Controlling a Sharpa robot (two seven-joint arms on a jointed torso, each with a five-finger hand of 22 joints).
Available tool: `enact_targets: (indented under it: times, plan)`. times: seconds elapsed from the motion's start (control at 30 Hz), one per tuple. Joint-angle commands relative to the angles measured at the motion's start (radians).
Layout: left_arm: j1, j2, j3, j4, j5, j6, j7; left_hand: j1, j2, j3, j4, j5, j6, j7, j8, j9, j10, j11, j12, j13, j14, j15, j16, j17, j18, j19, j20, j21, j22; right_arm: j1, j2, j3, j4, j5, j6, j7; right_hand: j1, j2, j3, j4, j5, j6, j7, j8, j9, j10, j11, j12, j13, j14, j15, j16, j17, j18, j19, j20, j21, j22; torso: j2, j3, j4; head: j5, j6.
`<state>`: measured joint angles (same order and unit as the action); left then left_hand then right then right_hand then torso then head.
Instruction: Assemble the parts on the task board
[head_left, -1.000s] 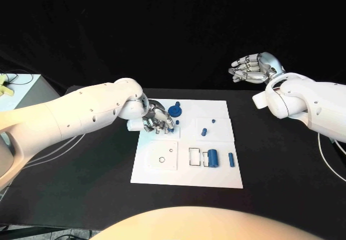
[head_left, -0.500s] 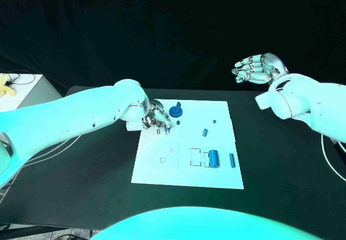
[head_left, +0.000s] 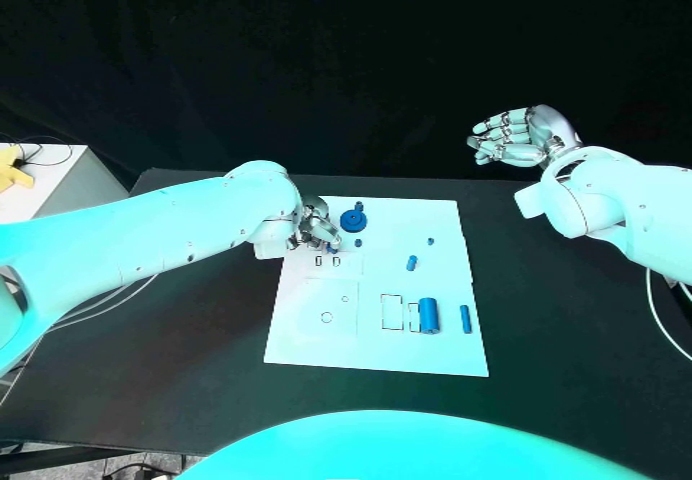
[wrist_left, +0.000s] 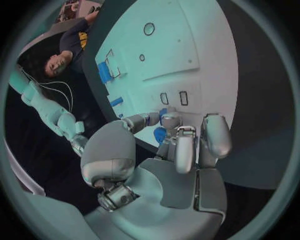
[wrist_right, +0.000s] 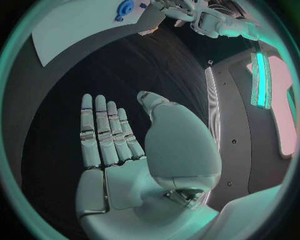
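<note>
A: Starting at the task board (head_left: 378, 345), what sits beside it on the left?

B: The left hand (head_left: 319, 231) hangs over the board's far-left corner, fingers curled in together. The left wrist view shows something small and blue at the fingertips (wrist_left: 169, 121), but whether the hand pinches it or merely touches it cannot be told.

A: And on the board itself?

B: Just below that hand, two small slots (head_left: 329, 261) lie side by side in the white plate. To the right of the hand, near the board's far edge, stands a round blue part (head_left: 355, 221) with a short peg just behind it. Further right, toward the board's middle, lies a small blue pin (head_left: 411, 264), and a tiny blue dot (head_left: 430, 241) sits a little beyond it, nearer the far edge.

A: Anything nearer the board's front edge?

B: A small round hole (head_left: 326, 317) is in the left half. Right of it is a rectangular recess (head_left: 391, 312), then a thick blue cylinder (head_left: 427, 315) lying just beside the recess, then a slim blue rod (head_left: 464, 319) close to the board's right edge.

A: Where is the other hand?

B: The right hand (head_left: 515, 137) is raised well beyond the board's far-right corner, above the black bench (head_left: 562, 330). It holds nothing; the right wrist view shows the fingers (wrist_right: 103, 131) straight and lying close together, the thumb apart from them.
</note>
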<state>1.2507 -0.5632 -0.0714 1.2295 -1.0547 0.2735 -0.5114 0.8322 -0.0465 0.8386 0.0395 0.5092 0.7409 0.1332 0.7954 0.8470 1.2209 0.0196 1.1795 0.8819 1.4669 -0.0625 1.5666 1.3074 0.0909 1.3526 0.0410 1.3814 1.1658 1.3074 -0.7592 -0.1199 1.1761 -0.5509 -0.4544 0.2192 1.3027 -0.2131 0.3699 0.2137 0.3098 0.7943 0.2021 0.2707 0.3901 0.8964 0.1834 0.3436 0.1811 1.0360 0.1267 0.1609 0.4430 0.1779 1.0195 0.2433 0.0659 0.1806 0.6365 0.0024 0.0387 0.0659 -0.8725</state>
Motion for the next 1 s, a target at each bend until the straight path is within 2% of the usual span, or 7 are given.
enact_targets:
  times: [0.03, 0.17, 0.6, 0.73, 1.0]
  plan:
    - [-0.010, -0.002, -0.001, 0.008, -0.036, -0.025, 0.005, 0.000, 0.010, 0.146, -0.152, 0.008, 0.083, -0.073, 0.008, 0.001, 0.038, -0.033, 0.004, 0.001, 0.104, -0.007, 0.004, 0.263, -0.008, 0.008, 0.001, 0.005, 0.002, -0.001, 0.000, 0.000, -0.004, 0.000, 0.005, 0.014, -0.009, -0.002, -0.002, -0.002, 0.004, -0.006, 0.045, -0.005, -0.001, 0.004, 0.001, -0.004, -0.001, -0.003, 0.006, -0.003, -0.002, 0.006, -0.007, -0.002, -0.002, -0.001, -0.002, 0.0009, -0.0001, 0.002, 0.000]
    - [-0.023, -0.005, -0.001, 0.015, -0.037, -0.040, 0.005, -0.001, 0.010, 0.146, -0.152, 0.010, 0.084, -0.073, 0.009, 0.001, 0.041, -0.034, 0.007, 0.005, 0.104, -0.007, 0.004, 0.263, -0.008, 0.009, 0.000, 0.007, 0.004, -0.004, 0.003, 0.000, -0.016, 0.001, 0.001, 0.025, -0.008, -0.002, -0.002, -0.003, 0.006, -0.006, 0.045, -0.005, -0.001, 0.005, 0.001, -0.004, -0.002, -0.002, 0.006, -0.004, -0.002, 0.006, -0.007, -0.002, -0.002, -0.002, -0.003, 0.0008, 0.0014, 0.002, 0.000]
    - [-0.051, -0.026, -0.001, 0.059, -0.037, -0.077, 0.005, -0.004, 0.010, 0.148, -0.155, 0.017, 0.088, -0.076, 0.012, 0.001, 0.049, -0.036, 0.014, 0.015, 0.104, -0.009, 0.004, 0.263, -0.009, 0.013, -0.001, 0.010, 0.010, -0.010, 0.009, 0.000, -0.047, 0.003, 0.000, 0.038, -0.007, -0.001, -0.001, -0.004, 0.008, -0.005, 0.045, -0.004, -0.002, 0.005, 0.000, -0.003, -0.005, -0.001, 0.006, -0.005, -0.004, 0.006, -0.007, -0.002, -0.001, -0.004, -0.013, 0.0071, 0.0074, -0.003, 0.000]
    - [-0.055, -0.030, -0.001, 0.064, -0.038, -0.085, 0.005, -0.005, 0.010, 0.148, -0.155, 0.017, 0.088, -0.076, 0.012, 0.001, 0.051, -0.037, 0.016, 0.018, 0.104, -0.009, 0.004, 0.263, -0.010, 0.015, -0.002, 0.011, 0.012, -0.011, 0.009, 0.000, -0.050, 0.003, 0.001, 0.038, -0.007, -0.001, -0.001, -0.004, 0.008, -0.005, 0.045, -0.004, -0.002, 0.005, 0.000, -0.003, -0.005, -0.001, 0.006, -0.005, -0.004, 0.006, -0.007, -0.002, -0.001, -0.004, -0.014, 0.0082, 0.0066, -0.004, 0.000]
    - [-0.057, -0.031, -0.001, 0.066, -0.038, -0.088, 0.005, -0.006, 0.010, 0.148, -0.156, 0.019, 0.090, -0.077, 0.013, 0.001, 0.054, -0.037, 0.019, 0.022, 0.104, -0.010, 0.004, 0.263, -0.010, 0.015, -0.002, 0.011, 0.012, -0.012, 0.008, 0.000, -0.053, 0.003, 0.003, 0.038, -0.007, -0.001, -0.001, -0.004, 0.008, -0.005, 0.045, -0.004, -0.002, 0.005, 0.000, -0.003, -0.005, -0.001, 0.006, -0.005, -0.004, 0.006, -0.007, -0.002, -0.001, -0.004, -0.012, 0.0073, 0.0070, -0.004, 0.000]
